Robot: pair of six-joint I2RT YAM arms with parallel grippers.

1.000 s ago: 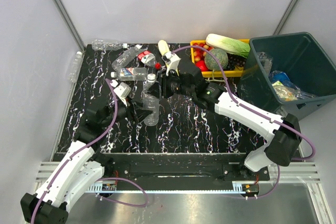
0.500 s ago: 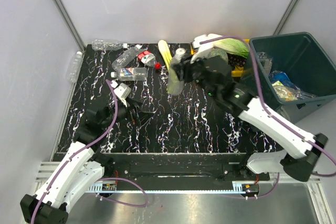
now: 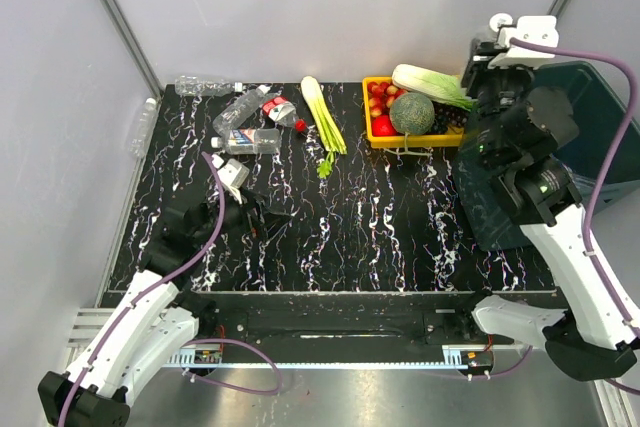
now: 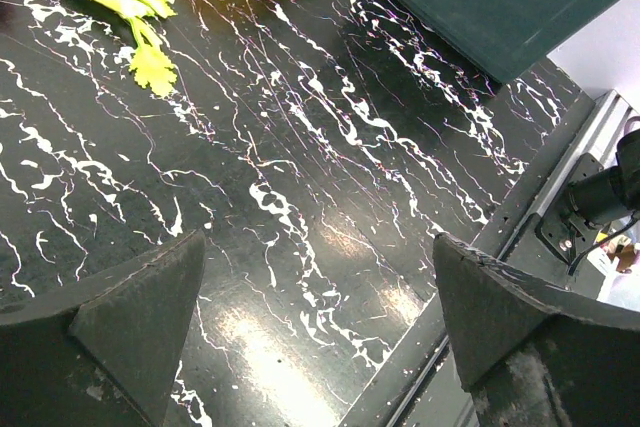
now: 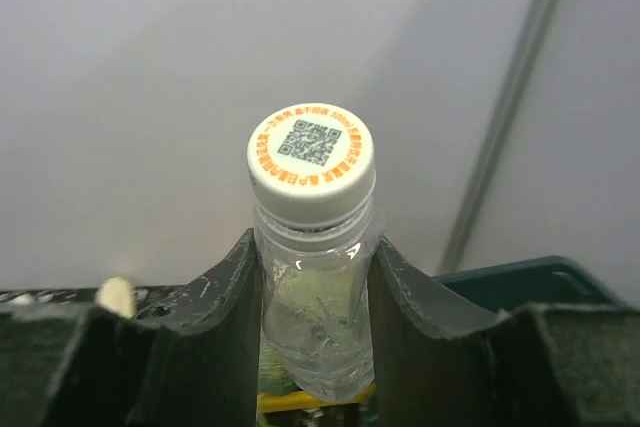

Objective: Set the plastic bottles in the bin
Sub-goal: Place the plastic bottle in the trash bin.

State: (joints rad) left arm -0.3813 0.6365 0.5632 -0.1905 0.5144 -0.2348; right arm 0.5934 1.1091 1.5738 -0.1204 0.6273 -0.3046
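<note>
**Right arm holds a bottle up by the bin**

Celery stalks (image 3: 322,119) lie mid-table, near a yellow tray (image 3: 369,97) holding a melon (image 3: 411,112) and other produce. Several plastic bottles (image 3: 250,139) lie at the far left (one sits beyond the table's edge). The right arm hides most of the bin (image 3: 600,97). The table (image 3: 380,217) is black with white veins and the walls are pale grey. The left gripper (image 4: 320,327) hangs low over bare tabletop, jaws wide and holding nothing. The right gripper (image 5: 314,267) – high beside the bin – pinches a clear bottle (image 5: 312,162) at its neck, white cap up.
</note>
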